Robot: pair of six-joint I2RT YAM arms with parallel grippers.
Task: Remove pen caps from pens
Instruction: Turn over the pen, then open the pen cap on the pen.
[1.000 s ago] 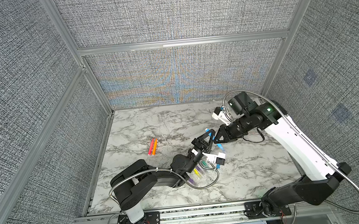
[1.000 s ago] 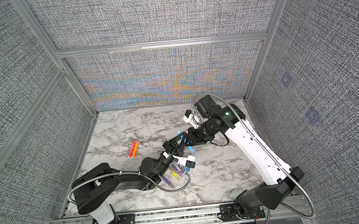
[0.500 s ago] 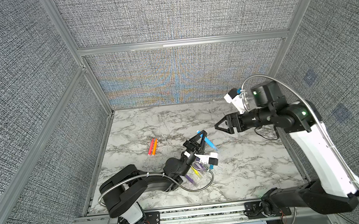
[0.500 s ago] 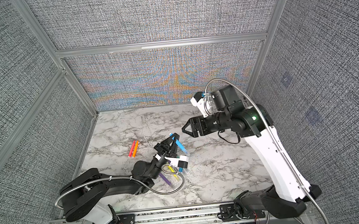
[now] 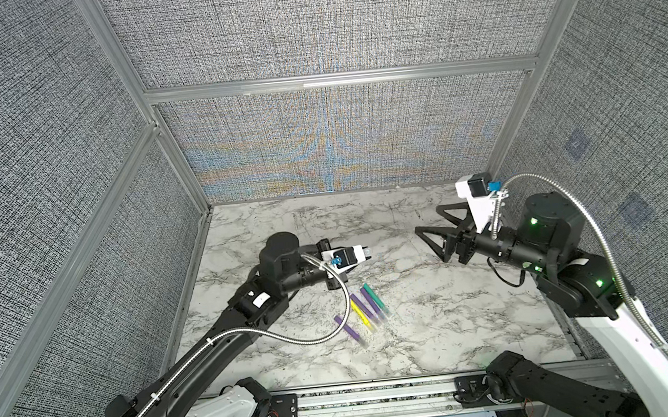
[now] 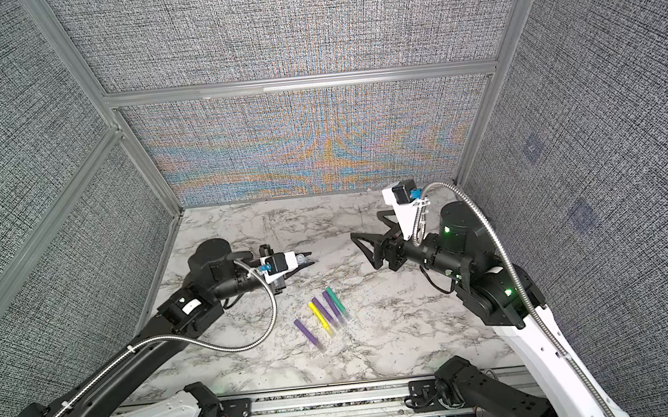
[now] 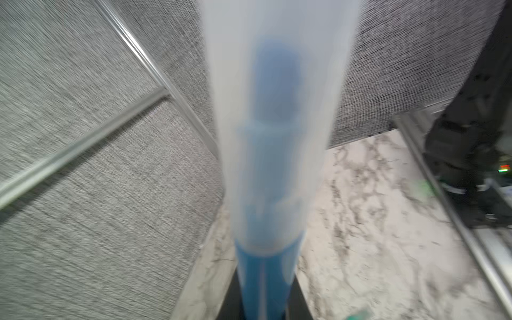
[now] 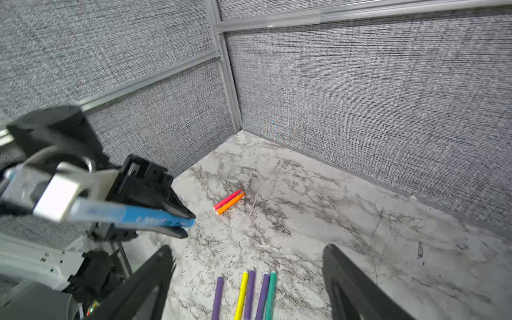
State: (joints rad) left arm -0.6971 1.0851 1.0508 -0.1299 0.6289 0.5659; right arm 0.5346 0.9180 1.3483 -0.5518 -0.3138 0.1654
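Note:
My left gripper [image 6: 308, 263] [image 8: 185, 224] is shut on a blue pen [image 8: 155, 220] [image 7: 263, 285]. Its clear pen cap [image 7: 277, 124] [image 8: 94, 212] is on and points back at the left wrist camera. My right gripper [image 5: 428, 218] [image 6: 365, 225] [image 8: 246, 252] is open and empty, above the table at the right, apart from the pen. Several capped pens [image 5: 365, 311] [image 6: 327, 312] [image 8: 249, 293], purple, yellow and teal, lie side by side at mid-table. A pink-red and an orange pen [image 8: 228, 201] lie together beyond the left gripper; the left arm hides them in both top views.
The marble table [image 5: 439, 324] is boxed in by grey fabric walls [image 5: 338, 142] with aluminium posts on three sides. A metal rail [image 5: 384, 397] carrying both arm bases runs along the front edge. The left arm's cable hose [image 5: 294, 338] loops low near the pens.
My right gripper has opened and pulled back to the right, away from the blue pen. My left arm has swung left and back, still holding the capped pen.

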